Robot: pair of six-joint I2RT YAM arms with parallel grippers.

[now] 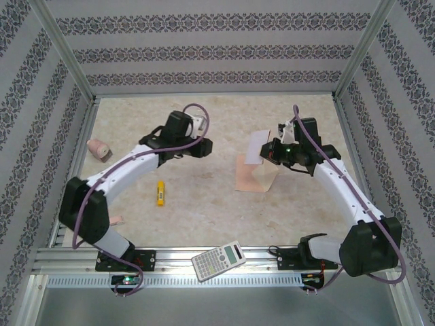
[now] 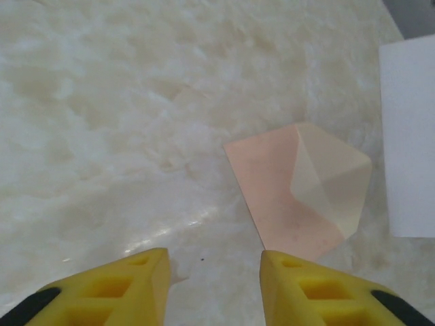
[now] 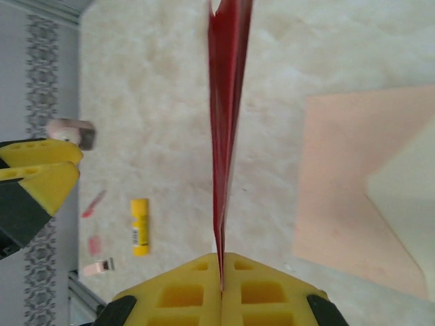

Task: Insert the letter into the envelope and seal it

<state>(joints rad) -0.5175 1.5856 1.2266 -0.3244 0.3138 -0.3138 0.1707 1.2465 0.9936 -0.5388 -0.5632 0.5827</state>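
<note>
My right gripper (image 3: 221, 261) is shut on the folded letter (image 3: 228, 102), seen edge-on with its red border as it stands up from the pads. From above, the letter (image 1: 257, 145) shows as a white sheet held over the far end of the envelope (image 1: 253, 176). The pale peach envelope (image 2: 285, 197) lies flat on the table with its flap open. My left gripper (image 2: 214, 261) hangs above bare table left of it, open, with nothing between its yellow fingers. The letter (image 2: 408, 136) reaches in from the right edge of that view. From above, my left gripper (image 1: 206, 146) sits left of the letter.
A yellow glue stick (image 1: 160, 193) lies on the table in front of the left arm. A pink object (image 1: 100, 149) rests by the left wall. A calculator (image 1: 219, 260) sits on the near rail between the arm bases. Patterned walls close in three sides.
</note>
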